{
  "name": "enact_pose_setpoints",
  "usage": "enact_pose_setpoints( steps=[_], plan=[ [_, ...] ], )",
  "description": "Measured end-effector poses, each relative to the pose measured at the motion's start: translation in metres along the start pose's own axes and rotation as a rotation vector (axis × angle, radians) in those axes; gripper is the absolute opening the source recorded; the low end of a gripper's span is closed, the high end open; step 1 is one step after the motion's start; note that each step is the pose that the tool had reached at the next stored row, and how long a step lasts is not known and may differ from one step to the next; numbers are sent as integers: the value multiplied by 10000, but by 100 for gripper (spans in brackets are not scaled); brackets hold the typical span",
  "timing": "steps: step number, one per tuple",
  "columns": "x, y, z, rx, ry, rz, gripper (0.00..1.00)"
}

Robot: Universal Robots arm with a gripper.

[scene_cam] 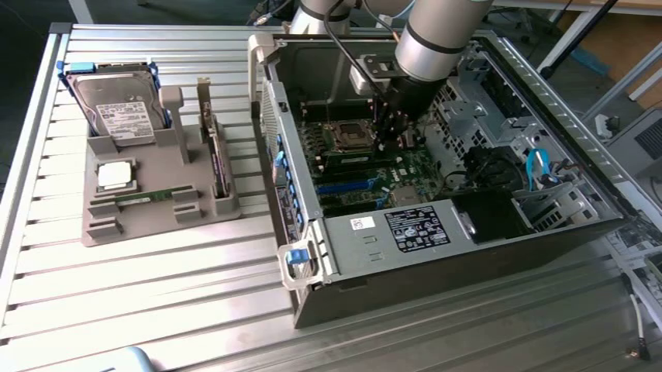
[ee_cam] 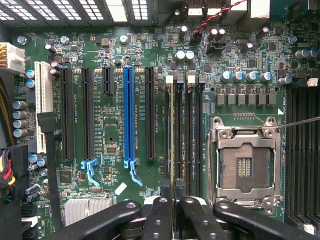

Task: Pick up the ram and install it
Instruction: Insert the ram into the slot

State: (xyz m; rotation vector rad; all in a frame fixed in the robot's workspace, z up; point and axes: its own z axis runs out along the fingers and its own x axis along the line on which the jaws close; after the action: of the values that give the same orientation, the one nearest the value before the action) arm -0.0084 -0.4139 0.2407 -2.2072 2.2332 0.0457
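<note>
— Inside the open case (scene_cam: 435, 279), where's your ram (ee_cam: 173, 130)?
— Edge-on between your clenched fingers (ee_cam: 160, 215), a thin stick over narrow black slots (ee_cam: 187, 130); steel socket frame (ee_cam: 220, 165) just beside, grey tray (scene_cam: 145, 225) outside at nine o'clock, exterior view.

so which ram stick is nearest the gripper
The ram held edge-on in the gripper, at the memory slots; the other stick stands on edge in the grey holder.

The ram (ee_cam: 173, 140) stands between the fingers (ee_cam: 159, 215) over the motherboard (ee_cam: 115, 150) inside the case (scene_cam: 352, 279).
</note>
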Motion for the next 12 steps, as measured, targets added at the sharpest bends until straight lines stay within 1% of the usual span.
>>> enact_pose_setpoints(
  steps=[6, 7, 8, 12],
  plan=[
    [0, 0, 8, 0, 2, 0, 12],
    [2, 0, 11, 0, -6, -1, 12],
    [2, 0, 11, 0, -32, -12, 12],
    [2, 0, 11, -1, -33, -28, 12]
  ],
)
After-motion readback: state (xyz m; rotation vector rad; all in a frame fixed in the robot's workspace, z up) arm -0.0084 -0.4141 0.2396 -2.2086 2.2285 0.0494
